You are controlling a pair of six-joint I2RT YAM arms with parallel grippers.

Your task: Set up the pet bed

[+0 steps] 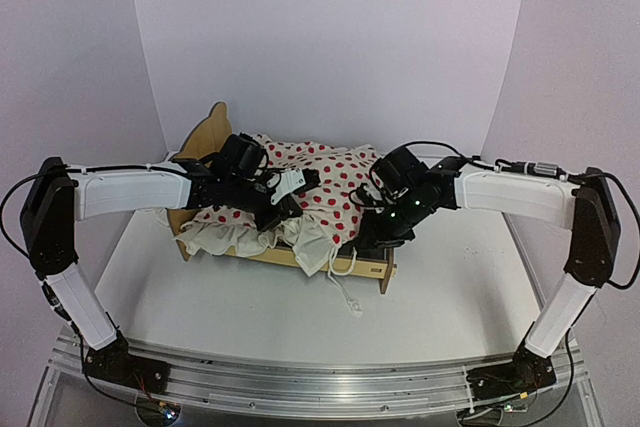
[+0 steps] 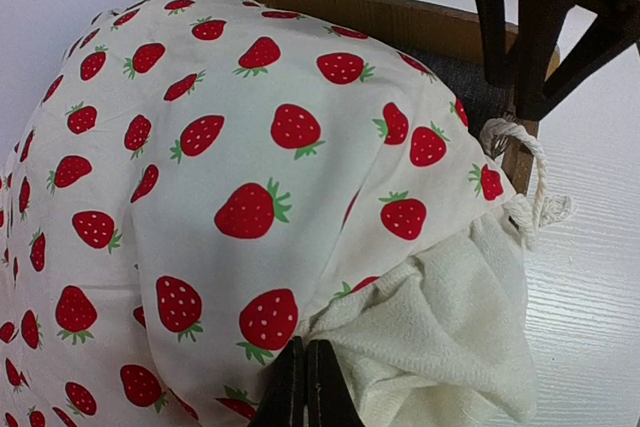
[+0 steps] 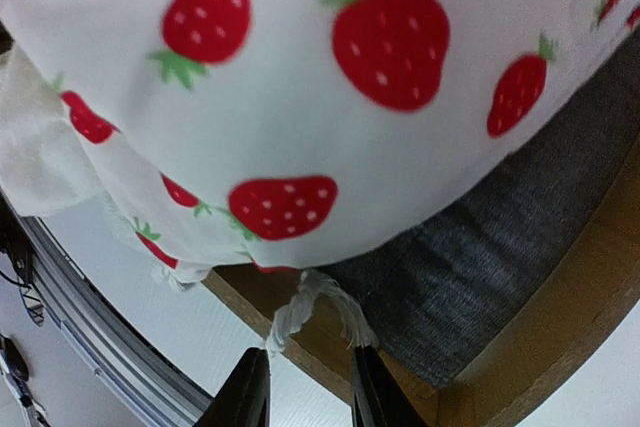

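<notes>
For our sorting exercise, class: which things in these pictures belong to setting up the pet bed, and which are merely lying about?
Belong to the job: pet bed; strawberry blanket; its cream ruffle; white cord; left tool; right tool.
Merely there: table; metal rail at the near edge.

A white desk (image 1: 450,287) with faint wood grain fills the floor of a plain booth. A pale lilac back wall (image 1: 330,37) meets a left wall (image 1: 60,67) and a right wall (image 1: 590,57). An aluminium rail (image 1: 320,382) lines the near edge. The light is soft and even.
</notes>
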